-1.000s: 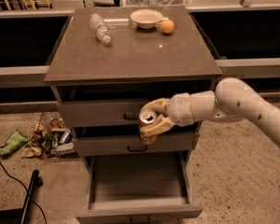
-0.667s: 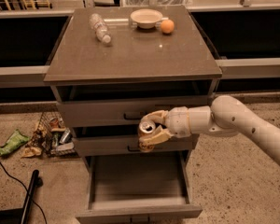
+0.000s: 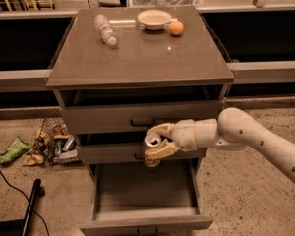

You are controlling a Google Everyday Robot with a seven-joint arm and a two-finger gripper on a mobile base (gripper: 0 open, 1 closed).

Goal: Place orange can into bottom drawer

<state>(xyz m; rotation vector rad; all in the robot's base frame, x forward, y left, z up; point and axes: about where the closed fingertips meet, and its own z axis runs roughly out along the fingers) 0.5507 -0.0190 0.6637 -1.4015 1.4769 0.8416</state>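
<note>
1. Your gripper (image 3: 151, 143) sits in front of the cabinet at the height of the middle drawer (image 3: 105, 154). It reaches in from the right on the pale arm (image 3: 258, 139).
2. Its two fingers (image 3: 161, 128) are clamped on the orange can (image 3: 152, 141), one above and one below. The can's silver top is tilted toward the camera.
3. The can is off every surface, held in the air just in front of the middle drawer's face.
4. Directly below the gripper, the bottom drawer (image 3: 145, 194) stands pulled out, and you can see its bare floor. The can is above its back part and not inside it.
5. Just above the gripper is the top drawer (image 3: 113, 118), with a dark gap over its front.
6. Higher up, on the cabinet top (image 3: 137, 58), a clear plastic bottle (image 3: 105, 29) lies up and to the left. A bowl (image 3: 154, 18) and a round orange fruit (image 3: 176, 28) sit near the far edge.
7. Well to the left of the gripper, litter (image 3: 51, 145) and a green wrapper (image 3: 12, 149) lie on the floor. A black cable (image 3: 2, 170) runs below them.
</note>
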